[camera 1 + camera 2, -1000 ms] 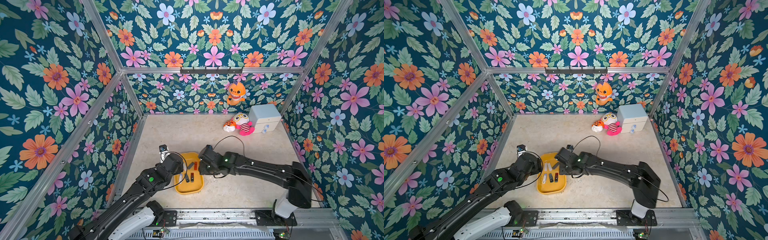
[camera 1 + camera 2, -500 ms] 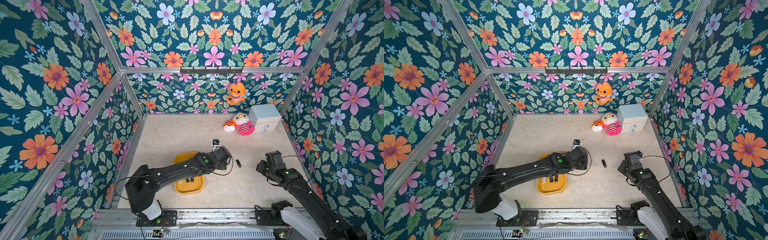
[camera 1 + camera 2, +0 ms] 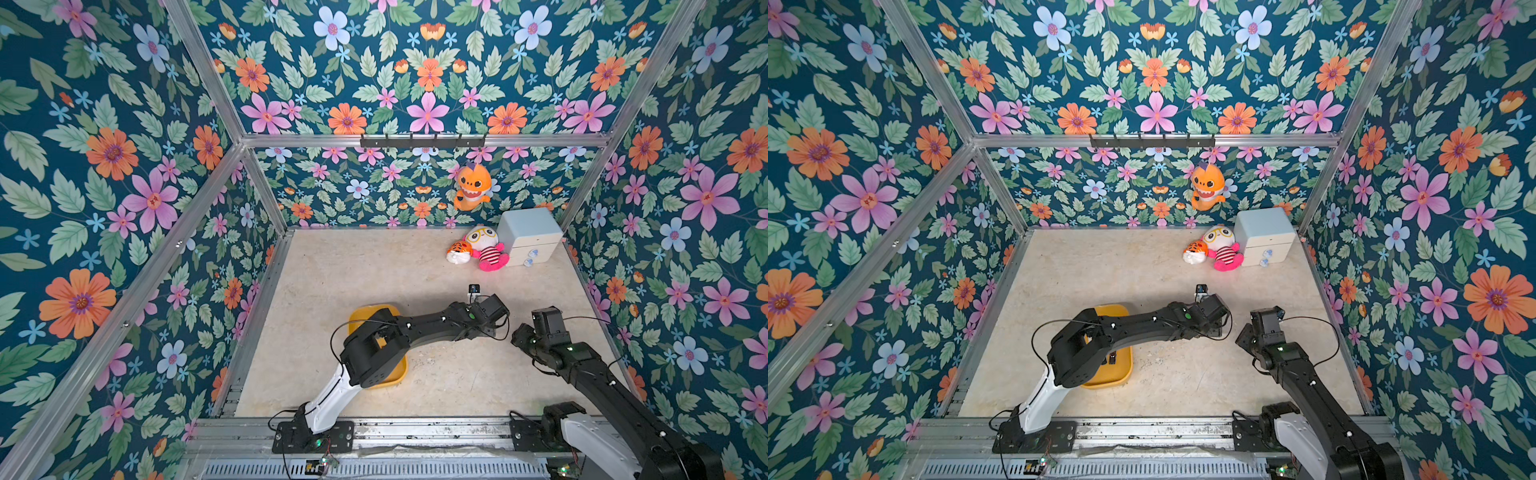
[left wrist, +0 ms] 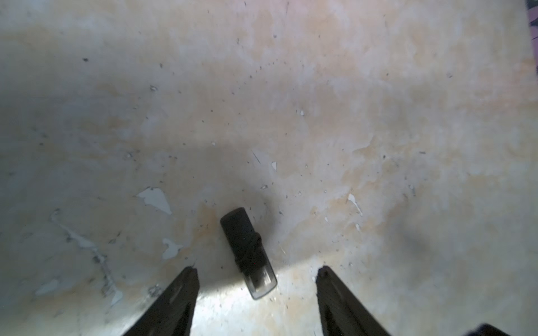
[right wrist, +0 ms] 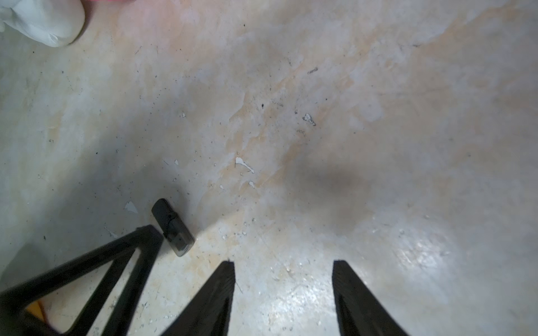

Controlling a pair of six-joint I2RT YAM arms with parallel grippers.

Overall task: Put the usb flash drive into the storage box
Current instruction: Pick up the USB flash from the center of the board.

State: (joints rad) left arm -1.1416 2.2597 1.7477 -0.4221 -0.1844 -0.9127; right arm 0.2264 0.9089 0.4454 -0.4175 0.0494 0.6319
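Since the small black usb flash drive [image 4: 247,253] lies flat on the beige desk [image 4: 291,87], open, empty left jaws straddle it.

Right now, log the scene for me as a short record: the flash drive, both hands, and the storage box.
usb flash drive: lying flat on the table, outside the storage box
left hand: open, fingers either side of the drive's clear end, no grip
right hand: open, empty, close by the drive
storage box: yellow, partly hidden under the left arm
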